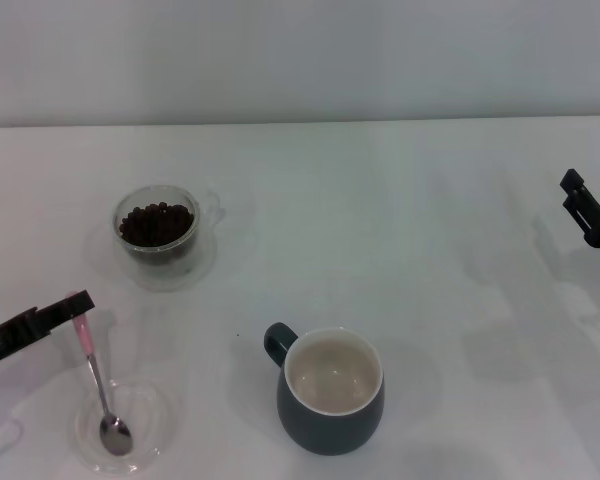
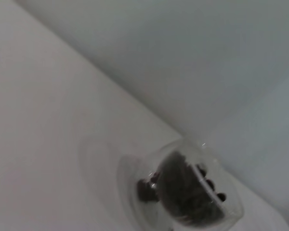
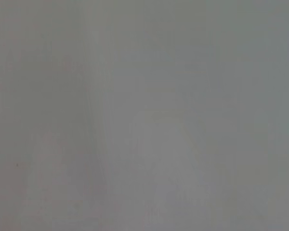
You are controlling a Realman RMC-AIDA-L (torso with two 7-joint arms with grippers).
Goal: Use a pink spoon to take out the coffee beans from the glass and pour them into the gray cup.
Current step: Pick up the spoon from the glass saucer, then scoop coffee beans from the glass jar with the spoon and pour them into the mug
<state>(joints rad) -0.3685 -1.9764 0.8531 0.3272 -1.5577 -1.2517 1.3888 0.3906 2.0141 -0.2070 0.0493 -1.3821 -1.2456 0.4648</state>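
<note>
The pink spoon point(image 1: 92, 365) has its silver bowl resting in a flat clear dish point(image 1: 150, 425) at the front left. My left gripper point(image 1: 78, 303) comes in from the left edge and is shut on the top end of the pink handle. The glass point(image 1: 158, 228), holding a heap of dark coffee beans point(image 1: 156, 223), stands behind the spoon at the left; the left wrist view shows the glass point(image 2: 183, 192) and the coffee beans point(image 2: 188, 190) close up. At the front centre sits the gray cup point(image 1: 330, 395), with an empty cream inside and its handle pointing left. My right gripper point(image 1: 592, 190) hangs open at the far right edge.
The white table point(image 1: 430, 250) runs back to a pale wall. A faint clear saucer point(image 1: 205, 260) lies under the glass. The right wrist view shows only plain grey surface.
</note>
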